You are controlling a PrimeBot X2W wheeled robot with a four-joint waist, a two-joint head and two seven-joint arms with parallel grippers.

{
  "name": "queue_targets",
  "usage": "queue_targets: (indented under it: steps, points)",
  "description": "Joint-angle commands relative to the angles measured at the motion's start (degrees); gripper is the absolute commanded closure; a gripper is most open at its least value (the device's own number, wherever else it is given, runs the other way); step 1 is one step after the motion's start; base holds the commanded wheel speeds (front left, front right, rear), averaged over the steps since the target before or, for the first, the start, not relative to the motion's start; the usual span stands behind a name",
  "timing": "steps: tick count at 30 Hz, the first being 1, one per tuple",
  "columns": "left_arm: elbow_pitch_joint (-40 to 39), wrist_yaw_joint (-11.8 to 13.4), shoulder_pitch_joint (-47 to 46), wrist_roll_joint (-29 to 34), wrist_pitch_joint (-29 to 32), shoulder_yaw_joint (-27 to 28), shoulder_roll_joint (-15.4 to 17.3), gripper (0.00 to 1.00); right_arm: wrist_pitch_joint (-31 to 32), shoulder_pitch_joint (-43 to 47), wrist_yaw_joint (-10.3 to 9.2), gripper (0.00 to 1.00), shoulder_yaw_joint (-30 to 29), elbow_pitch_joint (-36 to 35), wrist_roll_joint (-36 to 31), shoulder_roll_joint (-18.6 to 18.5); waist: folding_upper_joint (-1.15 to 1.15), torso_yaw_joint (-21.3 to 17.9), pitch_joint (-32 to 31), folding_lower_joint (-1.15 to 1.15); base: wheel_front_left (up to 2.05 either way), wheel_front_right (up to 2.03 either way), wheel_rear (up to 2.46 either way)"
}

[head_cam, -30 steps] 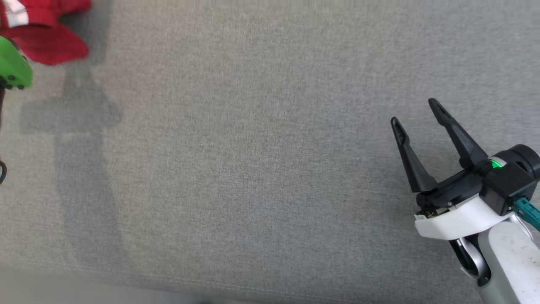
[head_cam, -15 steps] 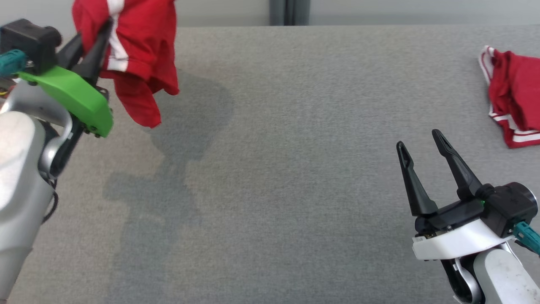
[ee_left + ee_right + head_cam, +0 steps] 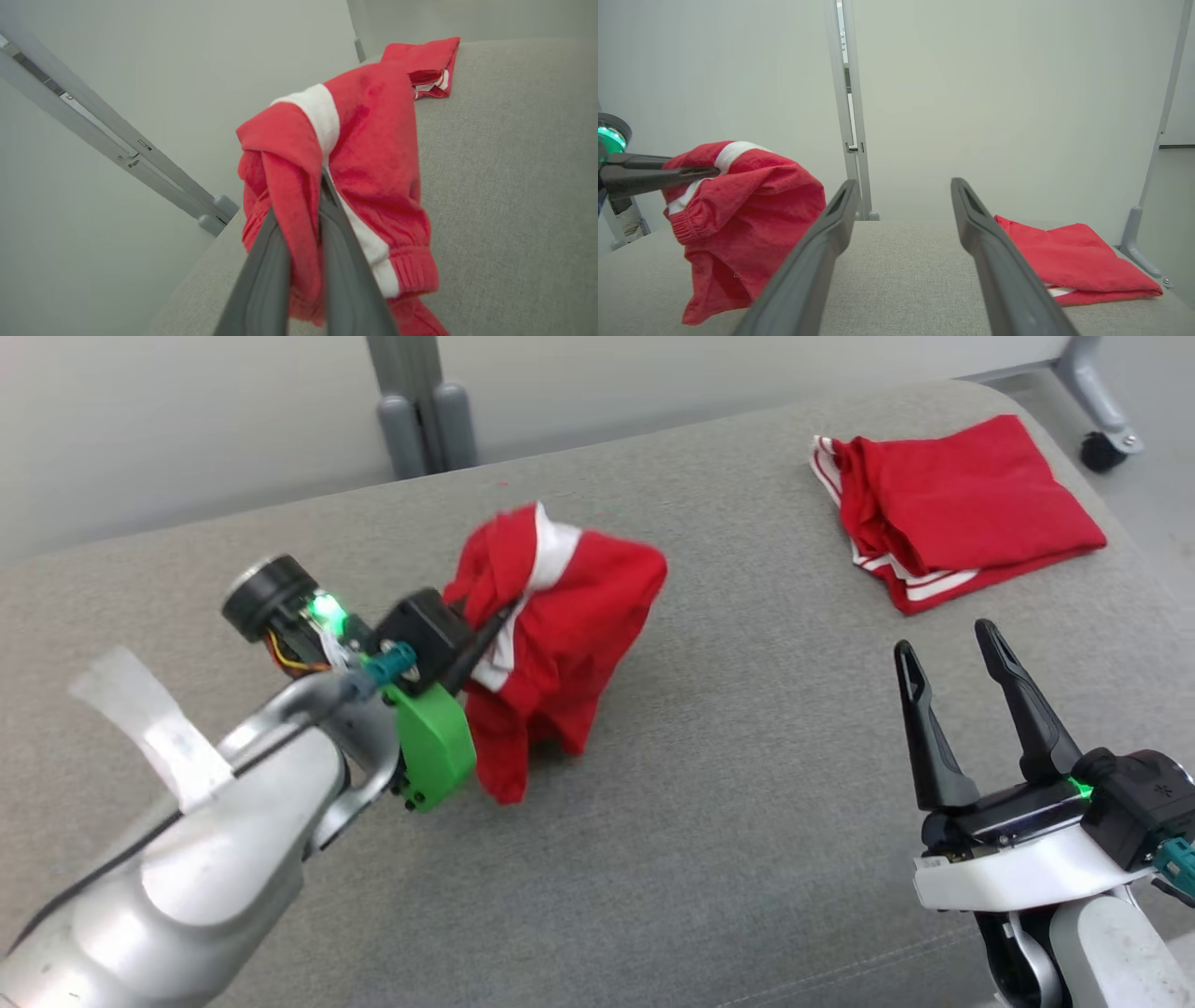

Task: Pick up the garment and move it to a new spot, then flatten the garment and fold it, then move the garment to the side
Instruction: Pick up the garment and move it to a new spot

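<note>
Moved: head camera swung; garment (image 3: 569, 616) now over mid grey surface (image 3: 747, 784), not far left.
Head view: left gripper (image 3: 504, 616) clamps garment; right gripper (image 3: 945, 639) splayed wide, empty, well apart.
Left wrist: cloth bunched between fingers (image 3: 266, 270).
Right wrist: garment hangs left of fingers; carry step, next lower, release, flatten.

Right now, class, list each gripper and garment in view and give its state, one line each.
left gripper, shut on the held garment
right gripper, open, empty
held garment, bunched, hanging from the left gripper
folded garment, folded, lying flat, apart from both grippers
</note>
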Motion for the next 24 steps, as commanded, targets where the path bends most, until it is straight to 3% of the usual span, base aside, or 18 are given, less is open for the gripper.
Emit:
queue_targets:
  steps: [1,8,9,10,16,24]
  points:
    - [1.3,-0.1,1.3,1.0,-0.9,-1.3,-0.2,1.00,0.0,-0.5,-0.05,0.00,0.0,-0.4,0.1,0.4,-0.01,-4.6,2.0,0.00,0.00,0.00,0.00]
    - [13.7,1.1,4.1,5.3,-8.8,-6.4,-4.0,1.00,0.0,-1.4,-0.05,0.00,1.3,-0.5,-0.2,2.3,-0.01,-5.6,6.0,0.00,0.00,0.00,0.00]
    - [15.3,1.1,4.7,4.8,-9.8,-6.4,-4.9,0.64,0.0,-1.3,-0.05,0.00,1.2,-0.5,-0.3,2.5,-0.01,-5.4,6.1,0.00,0.00,0.00,0.00]
    - [17.0,1.2,5.2,4.3,-11.0,-6.4,-6.0,0.00,0.0,-0.9,-0.05,0.00,1.0,-0.4,-0.2,2.6,-0.01,-5.1,6.1,0.00,0.00,0.00,0.00]
    - [20.7,4.4,7.9,1.7,-16.0,-4.3,-9.9,0.00,0.0,0.9,-0.05,0.00,0.8,0.7,-0.3,2.4,-0.01,-2.0,3.1,0.00,0.00,0.00,0.00]
    - [12.9,16.3,18.5,-1.3,-18.5,4.0,-10.8,0.00,0.0,4.9,-0.04,0.00,1.0,2.2,0.4,3.1,-0.01,5.5,-4.4,0.00,0.00,0.00,0.00]
